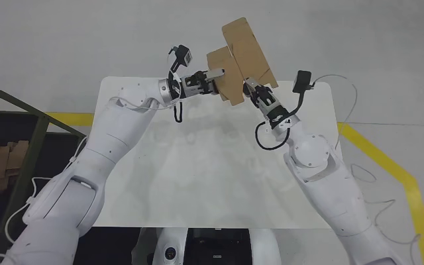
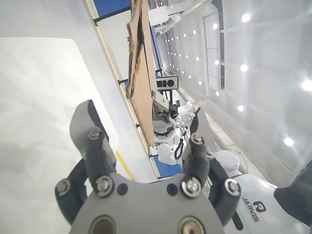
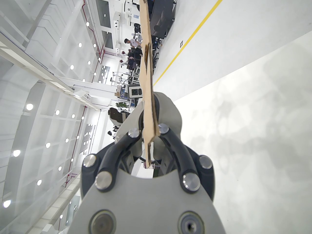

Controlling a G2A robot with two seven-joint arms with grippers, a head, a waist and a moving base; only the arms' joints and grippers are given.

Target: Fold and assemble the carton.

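A flattened brown carton hangs in the air over the table's far edge, tilted, with a smaller flap toward my left arm. My right gripper is shut on the carton's lower edge; its wrist view shows the board edge-on, pinched between the fingers. My left gripper stands open at the flap side. In its own view the carton runs edge-on between the spread fingers, and I see no contact with either.
The white table lies below both arms with nothing on it. A dark metal frame with stacked cardboard stands off the left side. A yellow floor line and a loose cable lie to the right.
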